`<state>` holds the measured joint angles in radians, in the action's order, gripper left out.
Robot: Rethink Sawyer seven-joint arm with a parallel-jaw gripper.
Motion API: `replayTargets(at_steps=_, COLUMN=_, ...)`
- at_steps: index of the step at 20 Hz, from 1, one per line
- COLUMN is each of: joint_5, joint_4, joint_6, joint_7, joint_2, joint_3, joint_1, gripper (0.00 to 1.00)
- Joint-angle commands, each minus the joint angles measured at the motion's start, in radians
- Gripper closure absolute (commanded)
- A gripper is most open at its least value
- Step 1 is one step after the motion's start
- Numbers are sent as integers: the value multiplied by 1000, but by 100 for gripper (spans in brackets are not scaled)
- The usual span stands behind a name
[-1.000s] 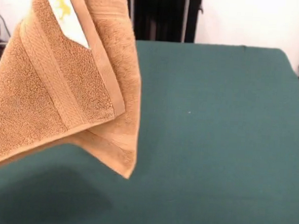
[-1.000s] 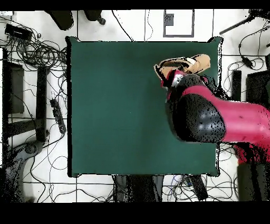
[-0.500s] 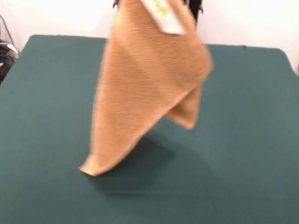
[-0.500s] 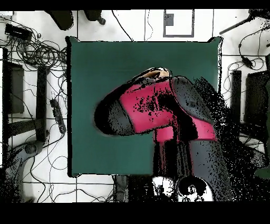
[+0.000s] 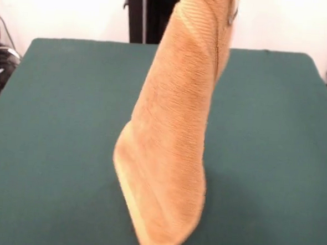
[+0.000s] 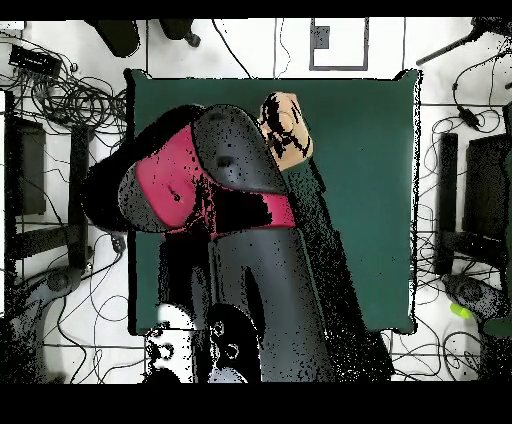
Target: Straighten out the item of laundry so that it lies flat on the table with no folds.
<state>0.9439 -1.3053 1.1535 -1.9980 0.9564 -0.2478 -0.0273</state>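
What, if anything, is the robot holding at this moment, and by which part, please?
The towel hangs from its top end above the table; the gripper, mostly out of sight, is shut on it.

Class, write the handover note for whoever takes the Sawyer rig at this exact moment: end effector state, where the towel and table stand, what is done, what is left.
End effector: mostly out of the front view above the top edge, under the arm from overhead; shut on the towel.
Towel: hanging from above over the table, draped long and narrow, folded on itself lengthwise. Whether its lower end touches the table cannot be told.
Done: towel lifted off the table.
Left: lower it, spread it out flat on the green top with no folds, then let go.
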Motion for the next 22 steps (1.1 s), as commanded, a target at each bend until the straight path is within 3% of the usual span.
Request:
replayTargets(at_steps=1, joint_5=146, joint_4=161, joint_6=234, joint_7=-304, joint_2=-149, joint_3=98, joint_1=107, gripper=100)
replayTargets(at_steps=7, joint_5=195, joint_4=242, joint_6=302, joint_7=-256, joint_2=-220, joint_3=143, joint_1=171, gripper=100)
replayTargets(at_steps=22, joint_5=146, joint_4=484, joint_6=419, joint_7=-267, joint_2=-414, joint_3=201, joint_1=257, gripper=100)
